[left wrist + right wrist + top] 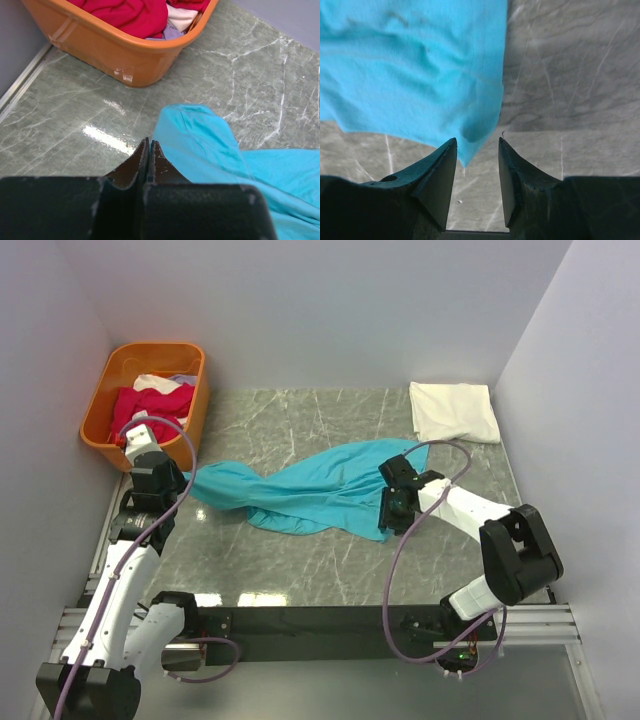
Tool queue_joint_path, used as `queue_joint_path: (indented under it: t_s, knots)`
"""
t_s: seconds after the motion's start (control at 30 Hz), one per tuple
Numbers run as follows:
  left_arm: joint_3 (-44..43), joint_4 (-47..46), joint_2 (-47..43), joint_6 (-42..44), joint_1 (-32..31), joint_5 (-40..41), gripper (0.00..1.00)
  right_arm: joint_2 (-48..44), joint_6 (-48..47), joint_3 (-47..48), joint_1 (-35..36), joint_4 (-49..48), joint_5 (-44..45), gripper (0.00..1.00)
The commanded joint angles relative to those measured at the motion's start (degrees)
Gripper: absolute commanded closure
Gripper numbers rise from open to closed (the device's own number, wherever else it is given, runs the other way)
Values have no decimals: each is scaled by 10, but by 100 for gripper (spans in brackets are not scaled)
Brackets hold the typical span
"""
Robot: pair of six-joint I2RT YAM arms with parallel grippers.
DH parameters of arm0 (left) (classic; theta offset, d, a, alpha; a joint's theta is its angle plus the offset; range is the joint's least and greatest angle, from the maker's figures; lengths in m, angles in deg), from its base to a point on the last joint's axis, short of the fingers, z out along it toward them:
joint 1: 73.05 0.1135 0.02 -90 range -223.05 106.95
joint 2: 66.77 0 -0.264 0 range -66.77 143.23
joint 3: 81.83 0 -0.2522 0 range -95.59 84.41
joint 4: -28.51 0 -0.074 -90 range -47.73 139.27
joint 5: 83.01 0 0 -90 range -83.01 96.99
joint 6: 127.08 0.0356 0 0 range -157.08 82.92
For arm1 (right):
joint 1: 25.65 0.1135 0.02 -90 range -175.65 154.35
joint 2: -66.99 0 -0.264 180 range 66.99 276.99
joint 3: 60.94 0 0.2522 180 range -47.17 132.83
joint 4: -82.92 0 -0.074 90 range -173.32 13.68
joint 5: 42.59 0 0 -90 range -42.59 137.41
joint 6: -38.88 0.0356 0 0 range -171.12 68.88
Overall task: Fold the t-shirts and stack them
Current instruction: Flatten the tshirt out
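Table [340,570]: grey marbled top; everything is laid out on it.
Teal t-shirt [300,490]: rumpled and unfolded, spread across the middle; its long axis runs left to right, the right end lying a little farther from the arm bases; one end is seen by each arm.
Orange basket [195,405]: set in the far-left corner, near the shirt's left end but apart from it; likely to crowd any leftward pull.
White t-shirt [455,410]: already folded, parked in the far-right corner, almost touching the teal one.
Magenta t-shirts [150,402]: heaped inside the basket, not yet folded.
Right gripper [477,141]: fingers apart; a corner of the teal hem is framed right between the tips, the cloth stretching ahead and to the left in the wrist view; a grasp is judged ready once the fingers are lowered and shut.
Left gripper [149,144]: fingers pressed together, no cloth seen between them; the shirt's left end lies just beside the tips, ahead and to the right; opening is judged necessary first.
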Motion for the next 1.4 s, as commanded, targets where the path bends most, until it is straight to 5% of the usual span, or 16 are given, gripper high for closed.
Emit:
queue_joint_path:
  t_s: [0.0,0.3,0.9,1.37]
  knots:
    - [3,-18,-11,11,3,-3,99,-4,-30,24,26,43,34,53]
    - [3,-20,-9,11,3,-2,99,26,-86,39,103,77,85,53]
    - [3,-19,-6,12,3,1,99,69,-105,68,120,38,121,55]
    - [4,-19,1,13,3,3,99,93,-104,83,120,44,150,68]
